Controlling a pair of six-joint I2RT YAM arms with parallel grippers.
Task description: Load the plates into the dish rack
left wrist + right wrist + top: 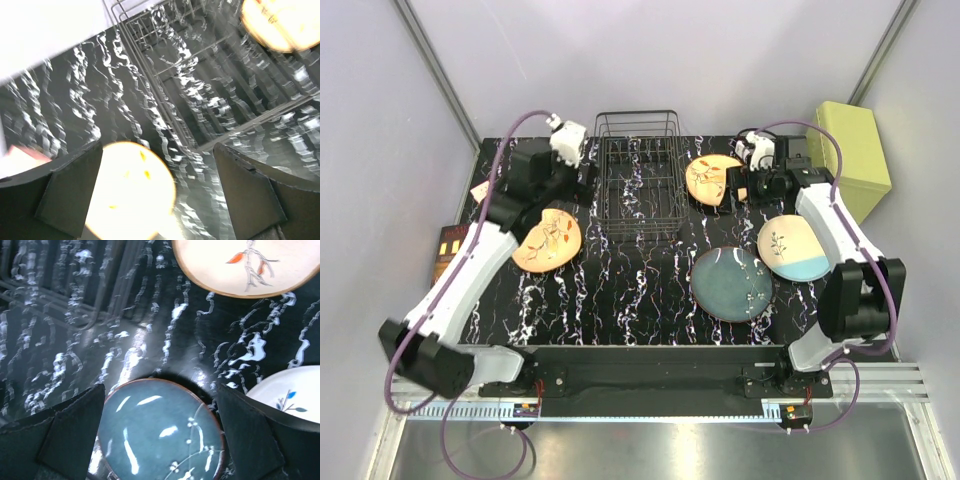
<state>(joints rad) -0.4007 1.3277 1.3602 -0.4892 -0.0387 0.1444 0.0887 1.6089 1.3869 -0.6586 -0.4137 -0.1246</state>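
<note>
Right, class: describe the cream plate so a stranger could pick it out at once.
Start at the black marbled table and go to its right side. There, just right of the dark teal plate, lies the cream plate. It alone is pale, with a light-blue segment along its near edge.

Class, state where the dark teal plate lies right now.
In the top view, the teal plate lies flat on the table, right of centre, nearer the arms than the dish rack and just left of the cream plate.
</note>
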